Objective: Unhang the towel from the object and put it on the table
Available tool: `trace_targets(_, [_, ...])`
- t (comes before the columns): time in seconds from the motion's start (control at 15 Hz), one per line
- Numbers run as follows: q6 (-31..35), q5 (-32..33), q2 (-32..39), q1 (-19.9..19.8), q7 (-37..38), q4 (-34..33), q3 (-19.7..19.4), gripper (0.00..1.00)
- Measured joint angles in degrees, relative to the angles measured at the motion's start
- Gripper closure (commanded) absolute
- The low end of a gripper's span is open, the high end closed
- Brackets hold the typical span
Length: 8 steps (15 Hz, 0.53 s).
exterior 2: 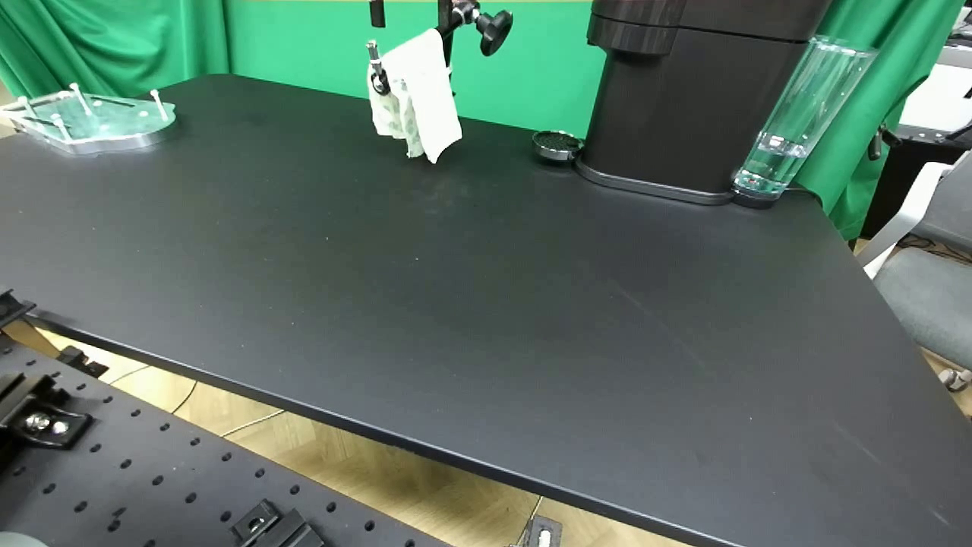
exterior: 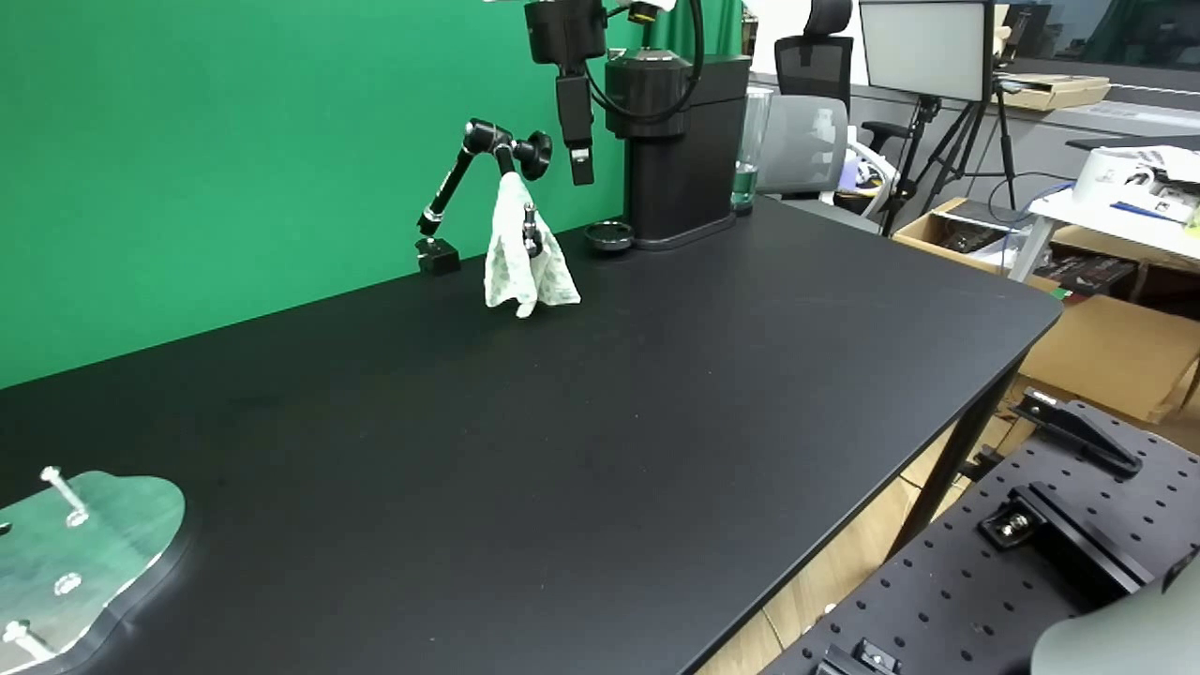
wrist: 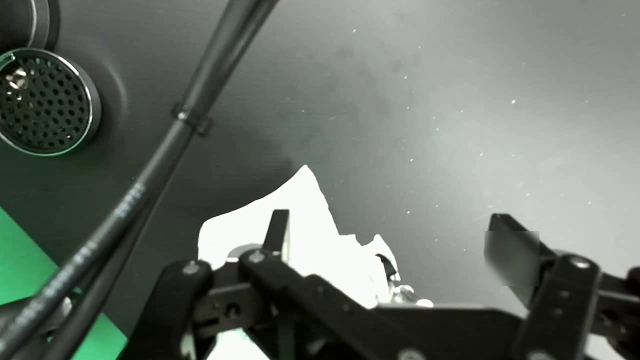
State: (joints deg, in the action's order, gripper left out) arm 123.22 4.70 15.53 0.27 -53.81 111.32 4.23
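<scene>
I've got one hand (wrist: pixel 391 220) on this rig, and in the wrist view its two fingers (wrist: pixel 276 232) are spread wide, gripping nothing. The finger nearer the left of that frame overlaps the single white towel (wrist: pixel 310 210); whether it touches the cloth, I can't tell. In an exterior view I see the towel near upper centre, hanging on one black jointed stand (exterior: pixel 457 178), with a metal-tipped fitting (exterior: pixel 532 230) showing against the front of the cloth. I can't make out whether the towel's lower edge meets the black tabletop (exterior: pixel 562 450). The stand has one round black knob (exterior: pixel 534 155).

At the left edge, in both exterior views, is one pale green plate (exterior 2: pixel 114 121); I count four white pegs (exterior 2: pixel 81 99) on it. One tall black machine (exterior: pixel 680 159) stands right of upper centre, with one clear cylinder (exterior 2: pixel 805 114), part filled with liquid, beside it. At its foot, upper left in my wrist view, sits one round perforated dish (wrist: pixel 45 100). Two black cables (wrist: pixel 161 155) cross the left of that view. In the upper right of an exterior view are two chairs (exterior: pixel 802 145) and one monitor (exterior: pixel 926 52).
</scene>
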Motion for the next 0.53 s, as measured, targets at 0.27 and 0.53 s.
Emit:
trace_targets(0.27, [7.74,-2.61,2.19,-0.39,-0.17,0.91,0.04,0.0])
trace_targets(0.53, [10.67,-3.62,4.12,-0.99,-0.74,0.95,0.25,0.0])
